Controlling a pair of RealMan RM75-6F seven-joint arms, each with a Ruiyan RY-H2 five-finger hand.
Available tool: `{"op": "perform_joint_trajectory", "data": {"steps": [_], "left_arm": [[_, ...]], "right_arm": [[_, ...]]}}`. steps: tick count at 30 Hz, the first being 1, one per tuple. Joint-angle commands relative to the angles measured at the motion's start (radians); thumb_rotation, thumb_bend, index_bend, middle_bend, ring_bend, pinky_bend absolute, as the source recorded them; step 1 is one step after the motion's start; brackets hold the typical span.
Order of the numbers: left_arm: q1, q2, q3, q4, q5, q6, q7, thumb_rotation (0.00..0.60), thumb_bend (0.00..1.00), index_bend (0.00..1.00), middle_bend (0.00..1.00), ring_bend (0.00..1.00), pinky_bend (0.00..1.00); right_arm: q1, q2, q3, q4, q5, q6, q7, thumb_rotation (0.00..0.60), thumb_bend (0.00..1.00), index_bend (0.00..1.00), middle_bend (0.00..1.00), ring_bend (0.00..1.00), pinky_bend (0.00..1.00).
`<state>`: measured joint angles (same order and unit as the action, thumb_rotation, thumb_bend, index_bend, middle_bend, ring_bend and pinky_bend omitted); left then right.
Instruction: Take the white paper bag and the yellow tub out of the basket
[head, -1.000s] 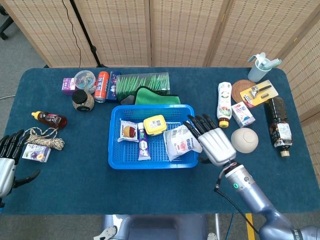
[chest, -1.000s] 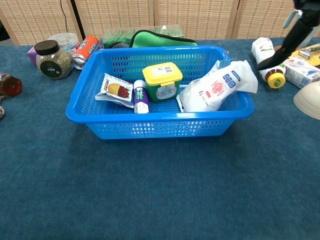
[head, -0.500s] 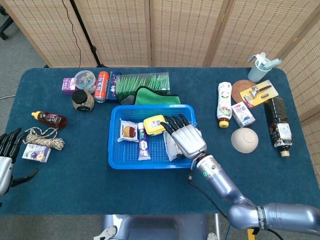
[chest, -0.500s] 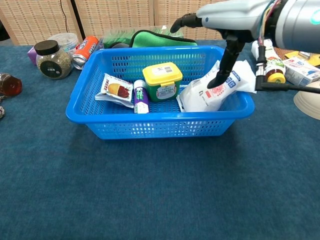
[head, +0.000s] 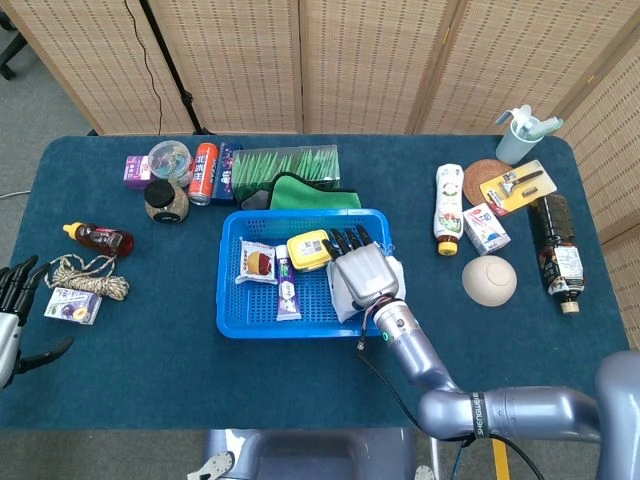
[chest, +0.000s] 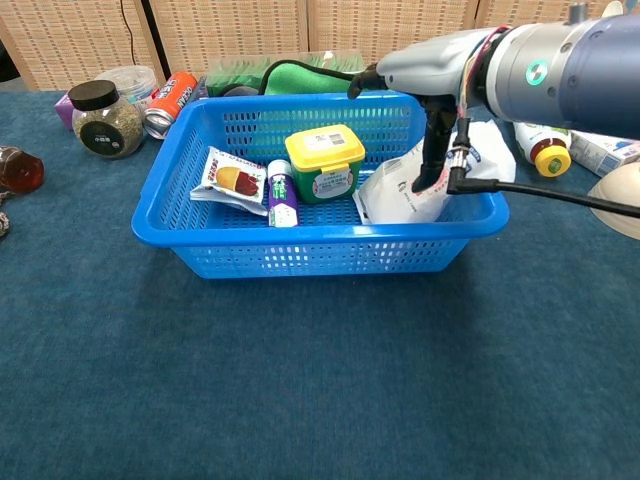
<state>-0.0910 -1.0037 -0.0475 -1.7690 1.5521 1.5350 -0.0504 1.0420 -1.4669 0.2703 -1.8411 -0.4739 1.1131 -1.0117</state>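
Observation:
The blue basket (head: 230, 325) (chest: 300, 255) sits mid-table. In it the yellow tub (head: 310, 250) (chest: 325, 163) stands upright near the back wall. The white paper bag (head: 397, 274) (chest: 395, 195) leans in the right end. My right hand (head: 358, 268) (chest: 430, 85) hovers flat over the bag, fingers stretched toward the tub, and the dark thumb comes down onto the bag's front. It encloses nothing. My left hand (head: 12, 310) is at the table's left edge, fingers apart and empty, far from the basket.
A snack packet (head: 257, 262) and a purple tube (head: 287, 290) lie in the basket's left half. Green cloth (head: 300, 192), a can (head: 204, 172) and a jar (head: 165, 200) stand behind it. On the right are a white bottle (head: 449, 208) and a bowl (head: 489, 280). Twine (head: 90, 275) lies left.
My right hand has swung left from outside the basket's right rim to above the white bag, the thumb now on it. The left hand has slipped slightly toward the table's edge.

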Motion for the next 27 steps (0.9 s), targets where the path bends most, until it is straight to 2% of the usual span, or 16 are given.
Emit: {"op": "perform_joint_trajectory", "data": {"steps": [1,12,27], "left_arm": [[-0.001,0.002,-0.001,0.001,0.0,-0.002,-0.005,0.6,0.15,0.0,0.0,0.0,0.0],[-0.001,0.009,-0.001,0.008,0.0,-0.003,-0.025,0.6,0.15,0.0,0.0,0.0,0.0],[0.002,0.013,0.001,0.012,0.004,-0.001,-0.041,0.6,0.15,0.0,0.0,0.0,0.0]], "right_arm": [[0.072,-0.034,-0.006,-0.004,0.15,0.078,-0.107,0.6,0.0,0.0,0.0,0.0,0.0],[0.161,-0.052,-0.007,-0.029,0.352,0.162,-0.237,0.6,0.0,0.0,0.0,0.0,0.0],[0.214,-0.133,-0.067,0.078,0.363,0.189,-0.302,0.6,0.0,0.0,0.0,0.0,0.0]]}}
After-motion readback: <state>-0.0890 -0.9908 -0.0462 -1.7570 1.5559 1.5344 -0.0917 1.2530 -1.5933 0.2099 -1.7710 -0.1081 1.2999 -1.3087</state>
